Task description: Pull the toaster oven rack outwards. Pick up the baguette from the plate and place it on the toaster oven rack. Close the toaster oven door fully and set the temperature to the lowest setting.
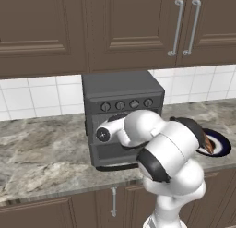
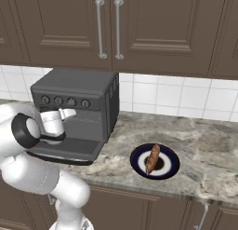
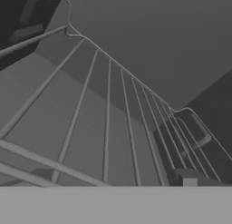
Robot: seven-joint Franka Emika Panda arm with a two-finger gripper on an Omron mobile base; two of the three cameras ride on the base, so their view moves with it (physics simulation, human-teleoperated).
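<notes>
No text, label, brand or number can be read anywhere; the knobs [image 2: 65, 101] on the toaster oven [image 2: 76, 115] carry no legible marks.

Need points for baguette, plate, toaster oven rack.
baguette [image 2: 152, 159], right base view, middle of the loaf.
plate [image 2: 171, 165], right base view, bare blue rim to the right of the loaf.
toaster oven rack [image 3: 108, 123], hand view, one of the wires near the grid's centre.
</notes>
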